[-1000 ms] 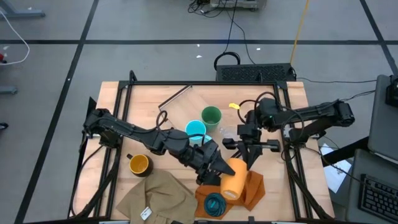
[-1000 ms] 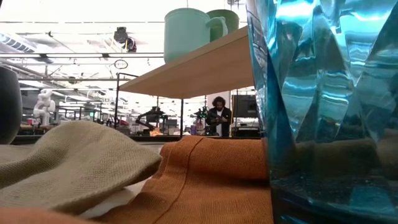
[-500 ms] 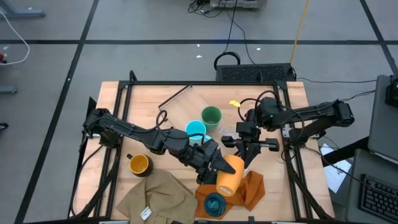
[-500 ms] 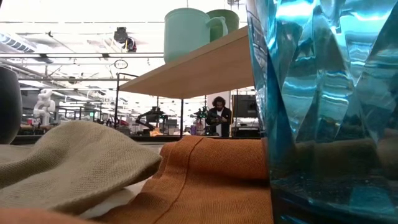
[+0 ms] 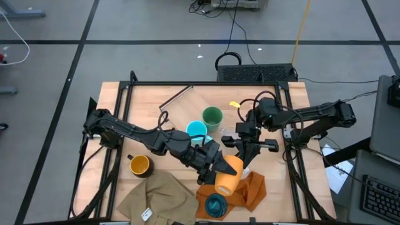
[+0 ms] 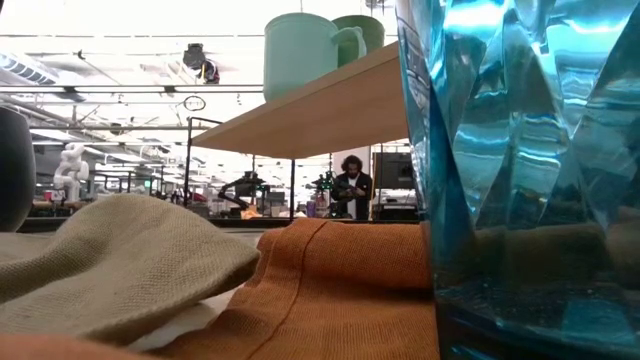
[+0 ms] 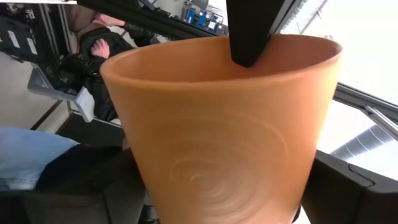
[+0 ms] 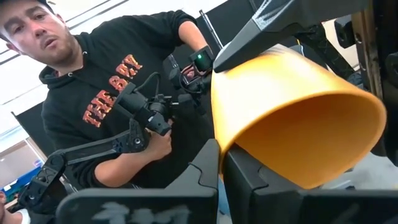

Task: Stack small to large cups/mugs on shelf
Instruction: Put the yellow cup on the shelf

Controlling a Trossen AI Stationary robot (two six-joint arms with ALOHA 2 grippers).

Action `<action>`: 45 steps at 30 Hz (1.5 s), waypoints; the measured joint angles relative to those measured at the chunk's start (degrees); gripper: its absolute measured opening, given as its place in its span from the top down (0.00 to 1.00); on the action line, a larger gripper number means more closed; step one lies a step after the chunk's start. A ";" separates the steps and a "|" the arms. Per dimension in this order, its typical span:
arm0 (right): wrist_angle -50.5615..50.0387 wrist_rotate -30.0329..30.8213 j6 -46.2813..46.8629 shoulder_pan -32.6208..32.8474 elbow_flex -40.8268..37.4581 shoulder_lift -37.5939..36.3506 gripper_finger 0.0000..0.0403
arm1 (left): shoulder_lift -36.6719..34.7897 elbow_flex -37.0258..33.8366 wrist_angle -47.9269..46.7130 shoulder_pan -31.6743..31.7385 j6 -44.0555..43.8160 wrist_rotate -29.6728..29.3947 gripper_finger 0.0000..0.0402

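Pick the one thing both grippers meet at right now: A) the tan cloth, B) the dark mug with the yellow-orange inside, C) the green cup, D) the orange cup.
D: in the high view the left gripper and the right gripper both meet at the orange cup, tilted over the orange cloth.

A light wooden table (image 5: 144, 100) with a black frame carried everything. On a raised wooden shelf above it stood a green cup (image 5: 212, 116) and, just beside it, a light-blue mug (image 5: 197, 130). A dark mug with a yellow inside (image 5: 139, 165) stood toward the left. A tan cloth (image 5: 159, 199) and an orange cloth (image 5: 253, 190) lay along the near edge, a ribbed teal cup (image 5: 215, 205) upon the orange one.
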 joint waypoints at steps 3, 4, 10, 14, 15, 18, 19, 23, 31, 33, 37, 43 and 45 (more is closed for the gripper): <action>-0.03 -0.25 0.44 -0.06 -0.02 0.00 1.00 | 0.00 0.00 -0.05 0.00 0.06 0.00 0.20; 0.01 -0.37 0.69 -0.08 -0.02 0.00 1.00 | 0.00 0.00 -0.05 0.00 0.13 0.00 0.20; 0.60 -0.83 0.99 -0.11 -0.02 0.00 0.96 | 0.00 0.00 0.13 0.00 0.23 -0.21 0.14; 0.50 -1.19 2.25 -0.17 -0.02 0.00 0.89 | 0.00 0.02 0.75 0.00 0.49 -0.31 0.12; 0.44 -1.26 2.44 -0.27 -0.02 0.00 0.87 | 0.00 0.04 0.96 0.00 0.55 -0.53 0.13; 0.25 -1.41 2.56 -0.84 -0.03 0.00 0.79 | -0.02 0.04 1.16 0.00 0.57 -0.69 0.19; 0.10 -1.55 2.64 -1.10 -0.03 0.00 0.76 | -0.02 0.04 1.17 0.00 0.55 -0.79 0.20; -0.02 -1.83 3.83 -2.14 -0.04 0.00 0.66 | -0.02 0.04 1.13 0.00 0.55 -0.96 0.20; -0.11 -3.17 4.13 -2.87 -0.04 0.00 0.53 | -0.02 0.04 1.34 -0.37 0.79 -1.51 0.13; -0.32 -3.29 4.15 -3.50 -0.04 0.00 0.52 | -0.02 0.04 1.33 -0.39 0.83 -1.53 0.17; -1.95 -4.45 4.03 -5.33 -0.04 0.00 0.52 | -0.02 0.04 1.35 -0.39 2.02 -1.59 0.21; -6.10 -6.14 2.84 -8.24 -0.09 -0.78 0.52 | -0.04 0.04 2.43 -0.87 5.37 -3.31 0.16; -7.32 -6.23 2.63 -9.30 -0.09 -1.47 0.52 | -0.07 0.04 2.42 -1.28 6.34 -4.64 0.15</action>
